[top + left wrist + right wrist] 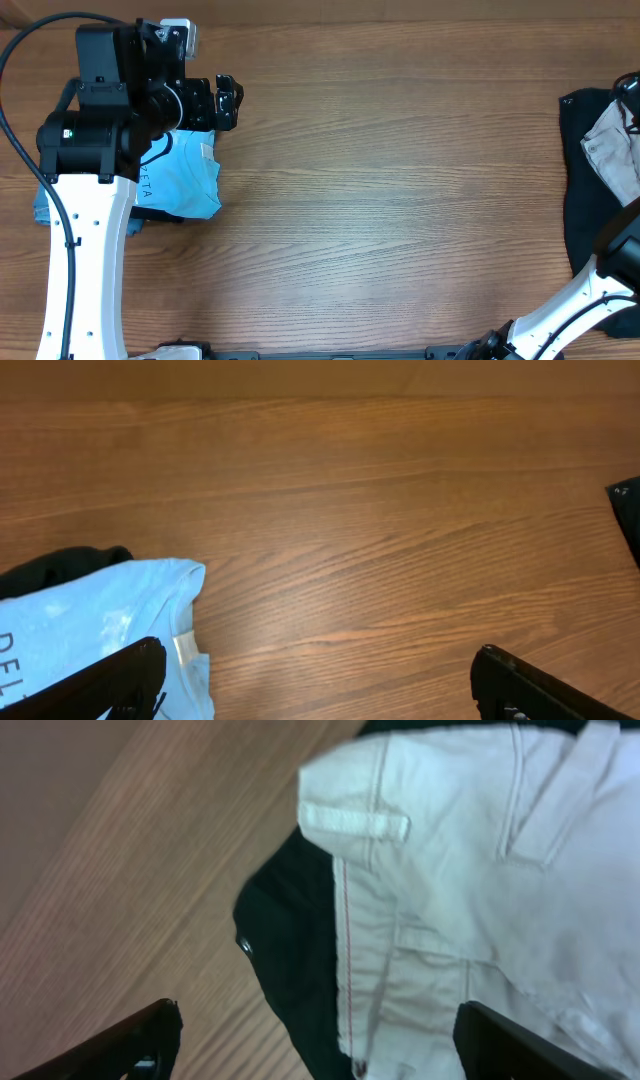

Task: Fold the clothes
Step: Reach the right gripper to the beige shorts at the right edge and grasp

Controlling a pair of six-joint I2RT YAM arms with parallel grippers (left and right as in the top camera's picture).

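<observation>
The pale beige shorts (612, 150) lie crumpled on a black garment (583, 210) at the table's far right edge. In the right wrist view the shorts (470, 870) show a belt loop, seams and red stitching. My right gripper (318, 1020) is open and empty, hovering above the shorts' left edge where it meets the black garment (290, 940). My left gripper (320, 665) is open and empty over bare wood at the far left; in the overhead view it (226, 100) sits just above a light blue T-shirt.
A folded light blue T-shirt (180, 182) with dark lettering lies at the left on a dark cloth; it also shows in the left wrist view (90, 620). The wooden table (400, 180) spans between the two piles.
</observation>
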